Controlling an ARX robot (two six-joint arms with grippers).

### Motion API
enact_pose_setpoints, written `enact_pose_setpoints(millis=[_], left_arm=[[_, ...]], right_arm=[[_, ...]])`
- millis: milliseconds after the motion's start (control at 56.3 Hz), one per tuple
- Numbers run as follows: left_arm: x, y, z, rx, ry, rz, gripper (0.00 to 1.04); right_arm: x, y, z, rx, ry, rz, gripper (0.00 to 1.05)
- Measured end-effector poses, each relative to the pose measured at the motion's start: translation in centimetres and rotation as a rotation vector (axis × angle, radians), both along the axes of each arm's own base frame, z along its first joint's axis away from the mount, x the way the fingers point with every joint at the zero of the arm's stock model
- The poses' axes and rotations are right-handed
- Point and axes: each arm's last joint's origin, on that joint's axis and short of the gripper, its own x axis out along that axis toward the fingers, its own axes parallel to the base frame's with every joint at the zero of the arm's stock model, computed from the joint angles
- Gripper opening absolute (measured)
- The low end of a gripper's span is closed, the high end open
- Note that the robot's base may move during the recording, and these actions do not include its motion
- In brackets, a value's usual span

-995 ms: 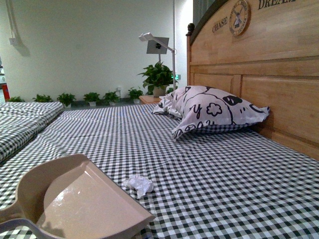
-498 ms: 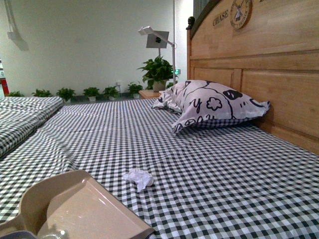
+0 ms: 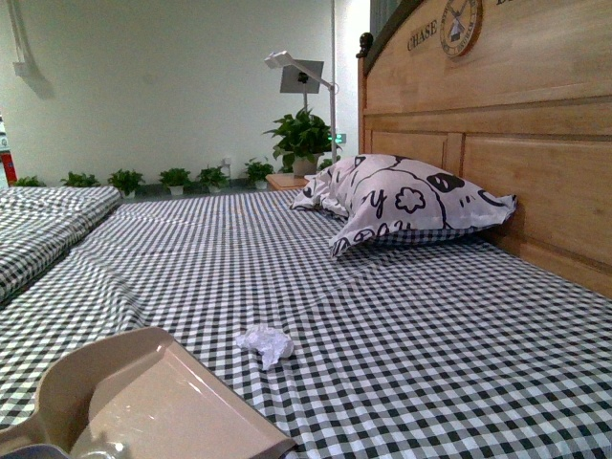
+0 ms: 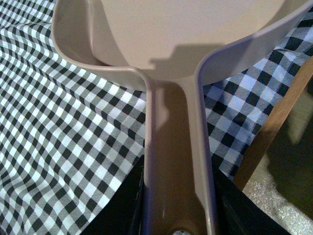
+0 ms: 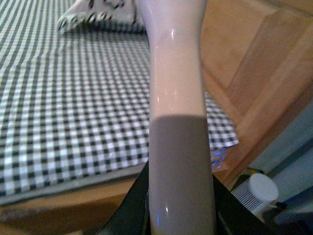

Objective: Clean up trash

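Note:
The trash (image 3: 265,343), a small crumpled wad of white paper, lies on the checked bedspread just beyond the dustpan's front right corner. The beige dustpan (image 3: 153,402) sits low at the near left of the front view, mouth toward the wad. My left gripper (image 4: 178,215) is shut on the dustpan handle (image 4: 176,161), above the bed's edge. My right gripper (image 5: 180,215) is shut on the pale brush handle (image 5: 177,122), held over the bed's side near the headboard. The brush head is out of view.
A black-and-white patterned pillow (image 3: 406,206) lies against the wooden headboard (image 3: 516,143) at the right. A folded checked quilt is at the left. Potted plants (image 3: 301,143) and a lamp stand by the far wall. A white cylinder (image 5: 257,193) stands on the floor beside the bed.
The dustpan has sunk lower in the front view over the last couple of seconds, and the view has tilted slightly. In the last half second almost nothing has moved.

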Motion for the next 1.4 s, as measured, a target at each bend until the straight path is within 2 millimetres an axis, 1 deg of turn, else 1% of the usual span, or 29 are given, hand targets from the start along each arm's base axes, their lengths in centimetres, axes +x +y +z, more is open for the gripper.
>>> enact_pose_setpoints(millis=[107, 142, 160, 195, 213, 284, 302, 320, 338, 409, 515, 586, 675, 782, 942, 1102, 1226, 1333, 1404], left_arm=[[0.0, 0.0, 0.0, 0.0, 0.001, 0.0, 0.28], [0.0, 0.0, 0.0, 0.0, 0.001, 0.0, 0.28], [0.0, 0.0, 0.0, 0.0, 0.001, 0.0, 0.28], [0.0, 0.0, 0.0, 0.0, 0.001, 0.0, 0.28], [0.0, 0.0, 0.0, 0.0, 0.001, 0.0, 0.28], [0.0, 0.0, 0.0, 0.0, 0.001, 0.0, 0.28], [0.0, 0.0, 0.0, 0.0, 0.001, 0.0, 0.28], [0.0, 0.0, 0.0, 0.0, 0.001, 0.0, 0.28], [0.0, 0.0, 0.0, 0.0, 0.001, 0.0, 0.28], [0.0, 0.0, 0.0, -0.001, 0.001, 0.0, 0.28], [0.0, 0.0, 0.0, -0.001, 0.001, 0.0, 0.28], [0.0, 0.0, 0.0, -0.001, 0.001, 0.0, 0.28], [0.0, 0.0, 0.0, -0.001, 0.001, 0.0, 0.28], [0.0, 0.0, 0.0, -0.001, 0.001, 0.0, 0.28], [0.0, 0.0, 0.0, -0.001, 0.001, 0.0, 0.28], [0.0, 0.0, 0.0, -0.001, 0.001, 0.0, 0.28], [0.0, 0.0, 0.0, -0.001, 0.001, 0.0, 0.28], [0.0, 0.0, 0.0, -0.001, 0.001, 0.0, 0.28], [0.0, 0.0, 0.0, -0.001, 0.001, 0.0, 0.28]], right_arm=[[3.1, 0.7, 0.4, 0.021, 0.035, 0.053, 0.19], [4.8, 1.1, 0.6, 0.03, 0.042, 0.072, 0.19], [5.2, 1.3, 0.6, 0.032, 0.047, 0.077, 0.19], [7.0, 1.9, 0.6, 0.04, 0.074, 0.101, 0.19], [8.3, 2.4, 0.4, 0.04, 0.098, 0.119, 0.19], [12.0, 3.9, -0.4, 0.024, 0.161, 0.14, 0.19], [12.5, 4.1, -0.5, 0.02, 0.168, 0.14, 0.19], [13.5, 4.5, -0.8, 0.011, 0.18, 0.139, 0.19], [14.9, 5.1, -1.3, -0.006, 0.197, 0.138, 0.19], [18.6, 6.8, -2.9, -0.049, 0.264, 0.133, 0.19], [21.8, 8.6, -4.8, -0.095, 0.323, 0.124, 0.19], [23.3, 9.8, -5.8, -0.121, 0.348, 0.133, 0.19], [24.8, 11.4, -7.0, -0.139, 0.374, 0.153, 0.19], [26.1, 12.9, -8.1, -0.17, 0.389, 0.168, 0.19], [27.1, 14.5, -9.6, -0.203, 0.413, 0.196, 0.19], [27.0, 15.7, -10.8, -0.223, 0.453, 0.255, 0.19], [26.6, 16.4, -11.1, -0.211, 0.481, 0.326, 0.19], [26.0, 16.8, -10.9, -0.183, 0.505, 0.437, 0.19], [24.9, 16.9, -10.6, -0.149, 0.534, 0.565, 0.19]])
